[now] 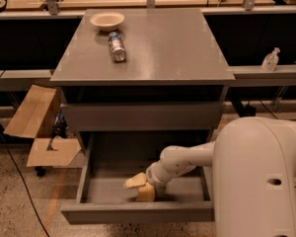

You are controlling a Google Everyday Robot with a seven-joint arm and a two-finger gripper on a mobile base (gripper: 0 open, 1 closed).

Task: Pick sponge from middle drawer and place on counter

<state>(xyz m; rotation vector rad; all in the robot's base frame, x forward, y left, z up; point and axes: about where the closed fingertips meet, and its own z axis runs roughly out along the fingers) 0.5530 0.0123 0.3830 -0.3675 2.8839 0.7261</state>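
The gripper (141, 187) is down inside the open middle drawer (138, 213), close behind its front panel and a little left of the tray's centre, at the end of the white arm (187, 159) that comes in from the right. Two pale-yellow shapes sit at its tip, touching each other. I cannot tell whether one is the sponge, but the gripper is spread. The rest of the tray, to the left of and behind the gripper, shows bare grey floor.

Well above and beyond the gripper lies the counter (163, 48) — the cabinet's grey tabletop — carrying a bowl (107, 20) at its far left and, just in front of it, a bottle (117, 46) lying on its side. An open cardboard (37, 127) box stands on the floor off to the gripper's left.
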